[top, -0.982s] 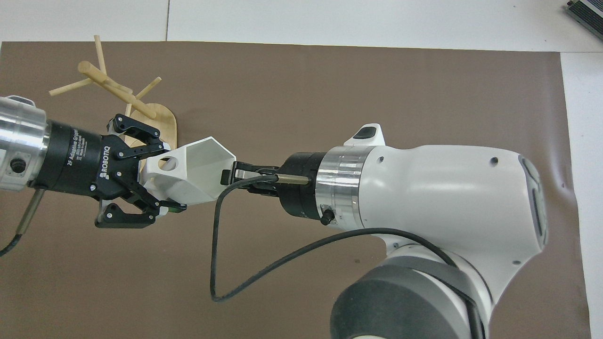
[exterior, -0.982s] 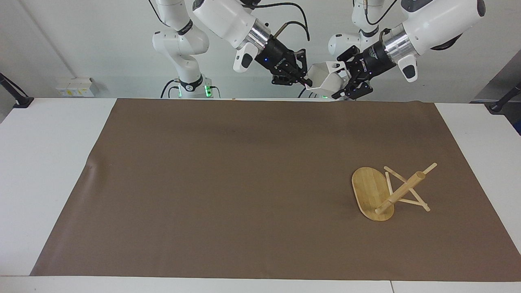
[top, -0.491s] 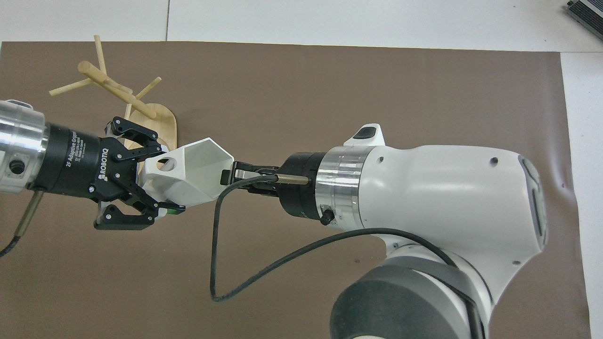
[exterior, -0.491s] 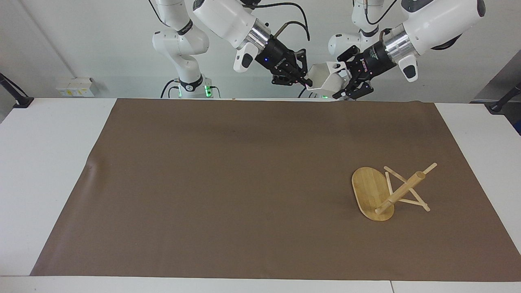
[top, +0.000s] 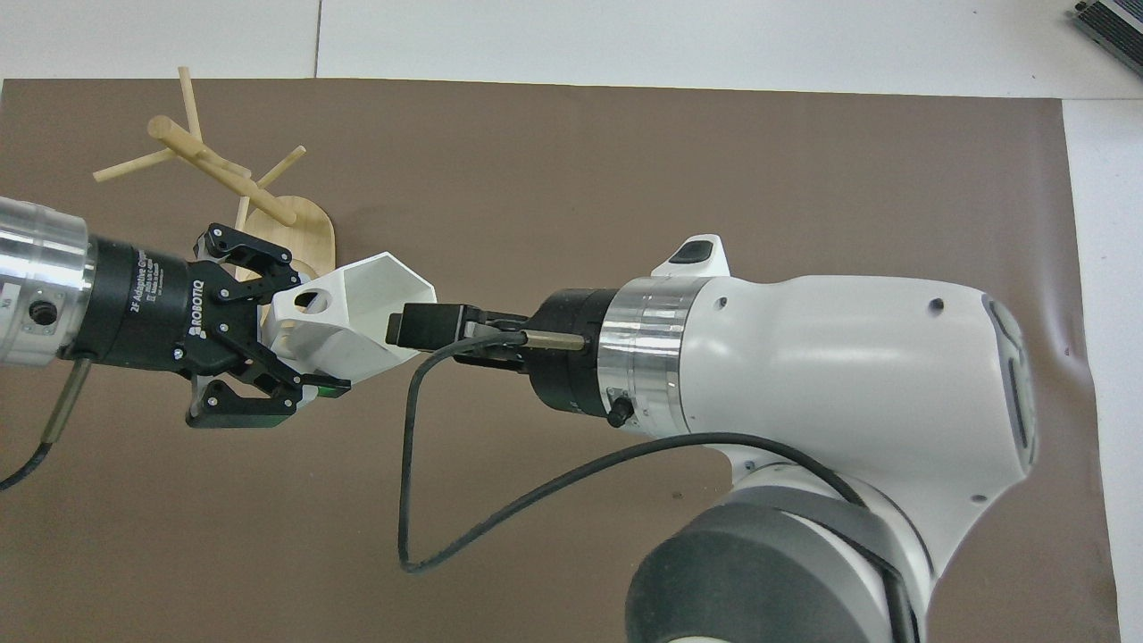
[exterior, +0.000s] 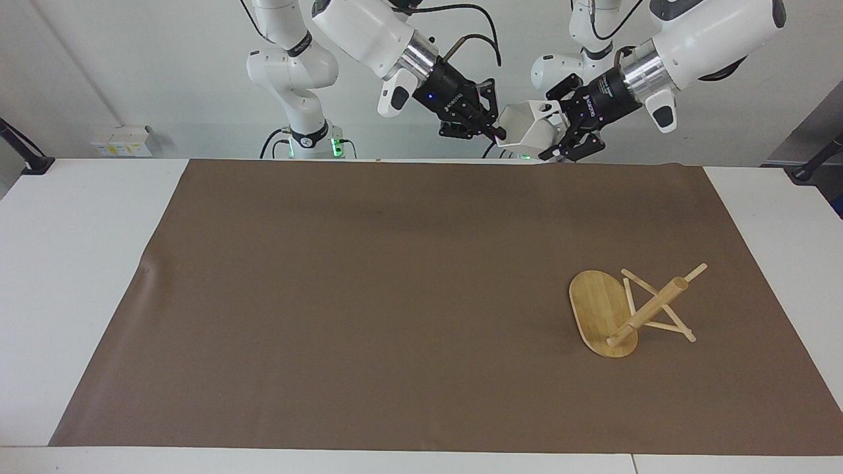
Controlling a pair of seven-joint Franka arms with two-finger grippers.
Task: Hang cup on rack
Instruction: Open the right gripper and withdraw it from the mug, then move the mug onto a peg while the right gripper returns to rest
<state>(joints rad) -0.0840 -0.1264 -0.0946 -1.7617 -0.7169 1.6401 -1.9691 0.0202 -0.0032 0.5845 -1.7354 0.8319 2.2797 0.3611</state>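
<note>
Facing view: my left gripper (exterior: 556,135) is clamped on the handle end of the faceted white cup (exterior: 525,126), carrying it high over the robots' edge of the brown mat (exterior: 369,296). My right gripper (exterior: 495,131) sits at the cup's rim; it is letting go. Reads as a handover, so the handle hole ends up free for a peg. The bamboo rack (exterior: 629,309) stands upright on the mat, toward the left arm's end, post rising from its base.
</note>
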